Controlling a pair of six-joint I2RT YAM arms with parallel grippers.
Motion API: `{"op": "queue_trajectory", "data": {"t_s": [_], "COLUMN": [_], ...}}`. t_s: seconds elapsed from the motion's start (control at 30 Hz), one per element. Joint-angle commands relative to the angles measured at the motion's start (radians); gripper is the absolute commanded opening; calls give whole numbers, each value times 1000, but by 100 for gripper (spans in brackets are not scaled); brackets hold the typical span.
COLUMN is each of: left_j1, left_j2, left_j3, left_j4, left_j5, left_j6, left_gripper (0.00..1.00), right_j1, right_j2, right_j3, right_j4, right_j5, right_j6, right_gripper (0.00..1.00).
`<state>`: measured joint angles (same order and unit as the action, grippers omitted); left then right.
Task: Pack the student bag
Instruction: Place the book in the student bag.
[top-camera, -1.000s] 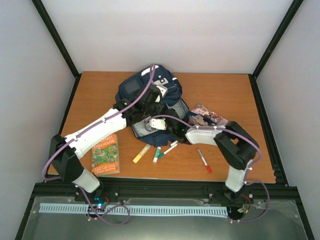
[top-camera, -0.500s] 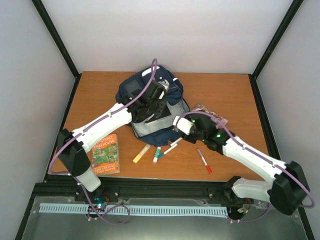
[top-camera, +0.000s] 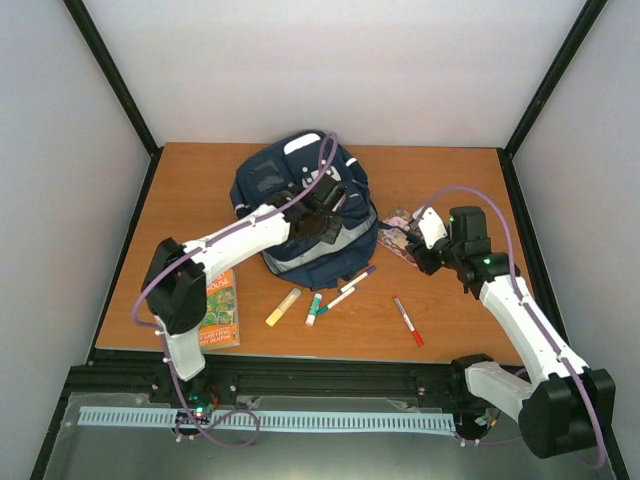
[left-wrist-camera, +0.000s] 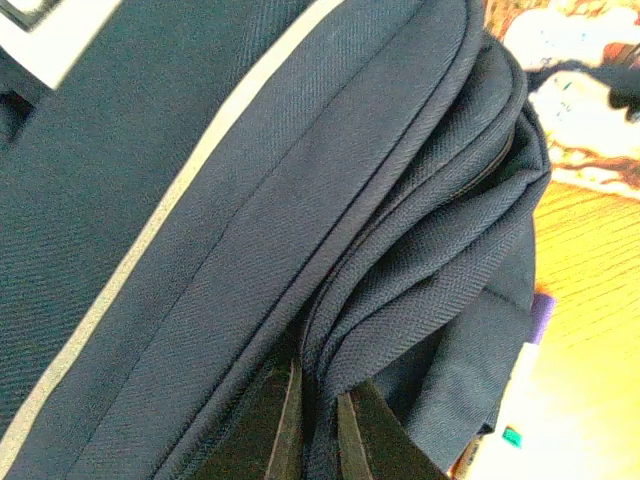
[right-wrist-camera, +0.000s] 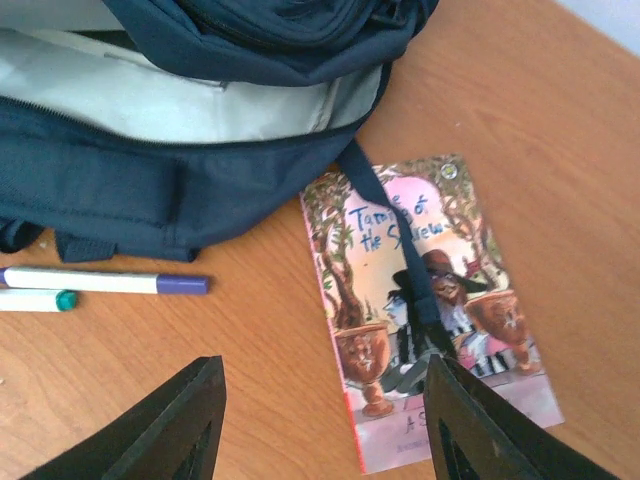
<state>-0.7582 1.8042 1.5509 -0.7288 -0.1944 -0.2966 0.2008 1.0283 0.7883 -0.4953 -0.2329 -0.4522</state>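
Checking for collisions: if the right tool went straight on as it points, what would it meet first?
Probably the book, near its left edge, where a strap crosses it. Depth is unclear, so it could be the bare table just beside.

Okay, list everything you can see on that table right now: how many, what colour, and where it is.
student bag: one, navy with thin white stripes, middle of the table toward the back
pink book: one, pink illustrated cover, flat to the right of the bag, a bag strap lying across it
green book: one, green and orange cover, front left, partly hidden by the left arm
yellow marker: one, yellow, in front of the bag
green-capped markers: two, white with green, beside the yellow one
purple-capped marker: one, white and purple, by the bag's front edge
red marker: one, red and white, front right, apart
table: one, brown wood
left fingers: black, shut on a bag fold
right fingers: black, open above the pink book
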Motion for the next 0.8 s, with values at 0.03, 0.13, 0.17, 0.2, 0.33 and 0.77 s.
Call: {"op": "queue_trajectory", "data": {"t_s": [0.03,0.13,0.17,0.2,0.33,0.77], "left_j1": [14,14,13,13,13,-18], "left_j2": [91,108,108,105,92,-147], "left_j3": [-10,-21,-34,-45,-74,-23], "left_j4": [20,28,40,50,61,-89], "left_j5": [-25,19,33,42,110,-8], "left_j6": [-26,-28,-28,-29,5,-48], "left_gripper": [2,5,6,6,20,100], "right_j1": [-12,-12,-12,-12,-12,-61], "right_j2": [7,-4,-3,-3,-2,8], "right_j3": [8,0,-1,-2,-1,29], "right_j4": [-21,-17,-18,-20,-15,-3], "right_j5": [-34,-30,-31,-31,-14,48], "right_j6": [42,44,45,44,38,52], "right_gripper": [57,58,58,59,59,71]}}
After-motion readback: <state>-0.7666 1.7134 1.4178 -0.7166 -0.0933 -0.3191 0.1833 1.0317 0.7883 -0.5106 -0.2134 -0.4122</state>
